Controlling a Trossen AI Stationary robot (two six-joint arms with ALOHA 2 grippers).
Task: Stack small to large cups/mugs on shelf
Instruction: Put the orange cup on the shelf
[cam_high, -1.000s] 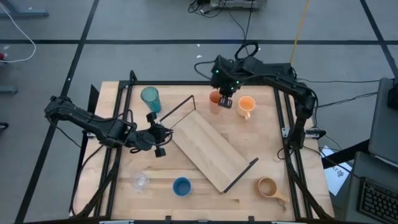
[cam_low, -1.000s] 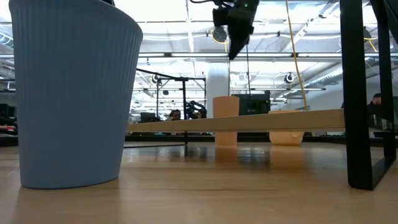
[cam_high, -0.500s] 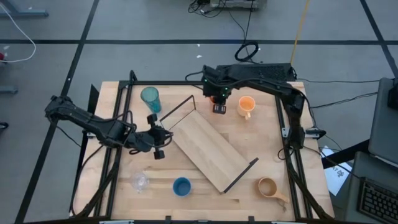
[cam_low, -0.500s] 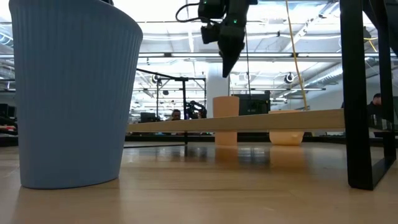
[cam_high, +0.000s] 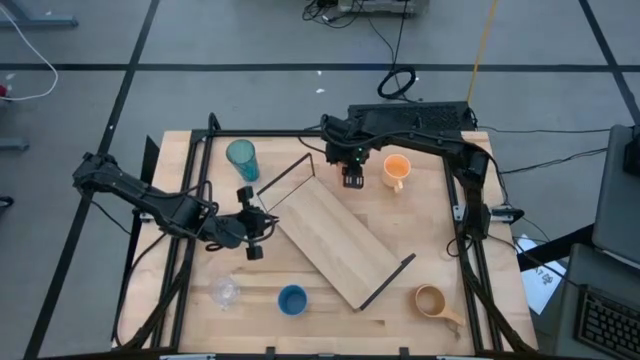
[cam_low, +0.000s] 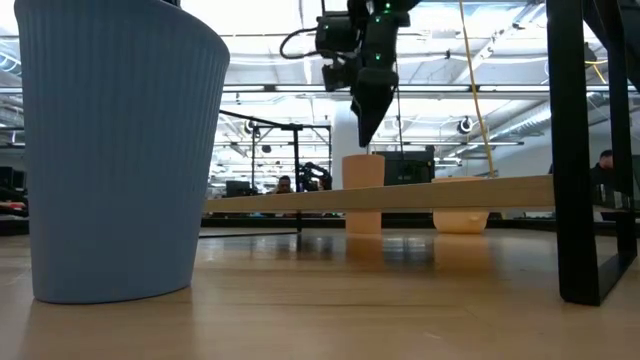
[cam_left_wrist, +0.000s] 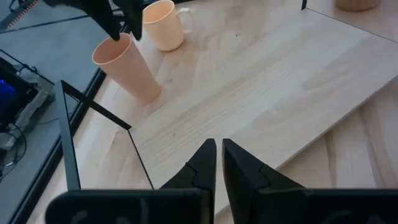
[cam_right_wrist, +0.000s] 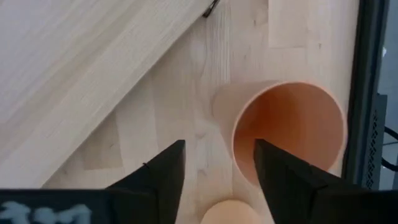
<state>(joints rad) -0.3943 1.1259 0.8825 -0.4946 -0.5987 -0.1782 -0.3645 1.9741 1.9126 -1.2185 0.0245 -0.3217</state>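
Six vessels stood loose around the shelf (cam_high: 340, 243), a stiff, smooth light-wood board with wire brackets. My left gripper (cam_high: 254, 230), fingers pressed together, waited at its left edge. My right gripper (cam_right_wrist: 214, 169) hovered spread over the small orange cup (cam_right_wrist: 287, 129) beyond the far corner: thin-walled, tapered, matte, probably light and rigid; I judged the rim wall the best hold.

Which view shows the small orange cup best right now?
The right wrist view: small orange cup fills it, open mouth visible past the right tool. Left wrist view shows its side; low view, a distant sliver; the high view hides it under the arm.
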